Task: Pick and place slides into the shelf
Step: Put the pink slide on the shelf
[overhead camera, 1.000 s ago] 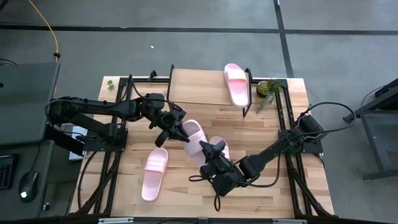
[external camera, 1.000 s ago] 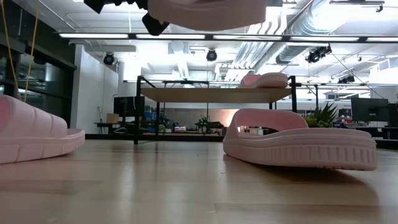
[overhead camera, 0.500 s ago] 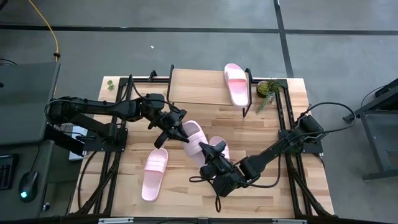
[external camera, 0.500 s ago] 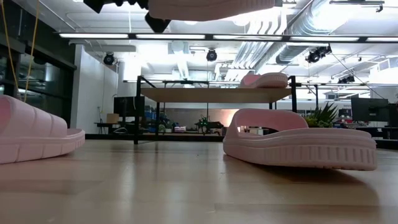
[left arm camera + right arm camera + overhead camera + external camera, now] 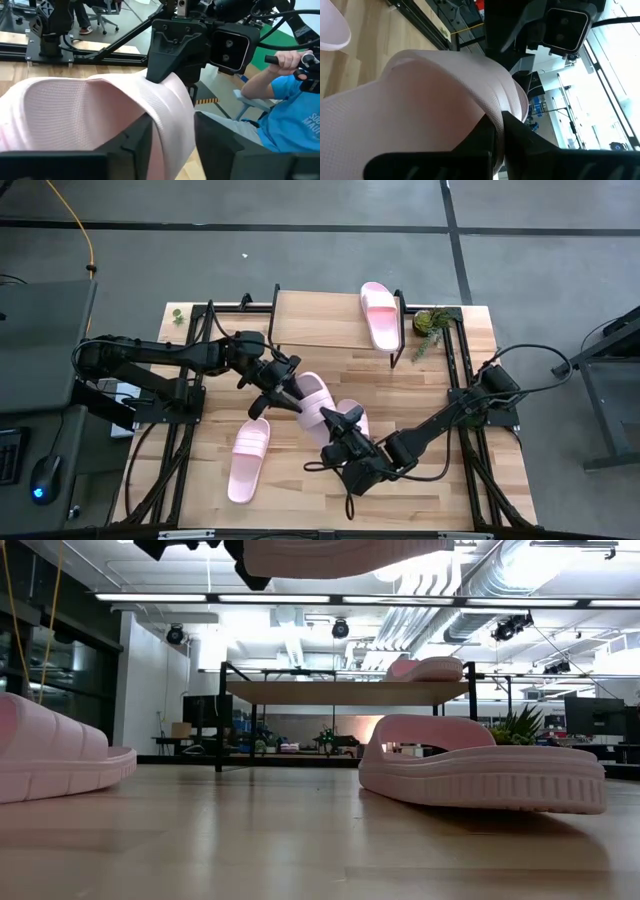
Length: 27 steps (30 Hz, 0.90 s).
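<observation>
Table centre crowded: the right gripper holds one sandal [image 5: 312,394] off the wood, jaws clamped on its strap, and the left gripper's jaws are opening around that same strap; a second sandal [image 5: 352,415] lies on the table just beside it; the two arms nearly meet, little passage between them. A third sandal [image 5: 247,459] lies flat nearer the front left, apart from both. The shelf [image 5: 318,320] spans the back of the table; its plank is bare along the left and middle, with a fourth sandal [image 5: 380,315] occupying the right end. A small plant [image 5: 431,322] stands just beside that end. Black frame rails [image 5: 183,435] border both sides of the table.
</observation>
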Available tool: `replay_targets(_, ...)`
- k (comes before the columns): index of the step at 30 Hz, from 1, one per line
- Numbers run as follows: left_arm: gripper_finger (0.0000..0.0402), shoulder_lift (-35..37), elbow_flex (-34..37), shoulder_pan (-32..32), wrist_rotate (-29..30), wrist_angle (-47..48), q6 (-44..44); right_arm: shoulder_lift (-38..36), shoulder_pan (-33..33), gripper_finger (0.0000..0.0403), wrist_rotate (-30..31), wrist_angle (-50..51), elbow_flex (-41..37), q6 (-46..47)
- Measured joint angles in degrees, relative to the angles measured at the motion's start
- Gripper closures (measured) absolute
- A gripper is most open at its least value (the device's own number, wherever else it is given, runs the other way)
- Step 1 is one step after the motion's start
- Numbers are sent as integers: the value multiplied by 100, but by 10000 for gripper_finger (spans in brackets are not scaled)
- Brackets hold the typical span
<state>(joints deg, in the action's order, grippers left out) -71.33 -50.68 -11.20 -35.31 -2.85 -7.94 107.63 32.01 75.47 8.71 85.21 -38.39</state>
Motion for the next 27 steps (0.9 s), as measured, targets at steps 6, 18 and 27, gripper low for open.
replay_targets(6, 232, 23, 0, -7, 149, -11, 3, 4, 22, 402, 205, 0, 0, 0)
replay_targets(18, 222, 903, -9, -6, 1113, 428, 320, -16, 52, 403, 281, -72, 13, 13)
replay_targets(27, 222, 1439, -7, -2, 1048, 1281, 326, -448, -92, 403, 415, 116, 22, 385)
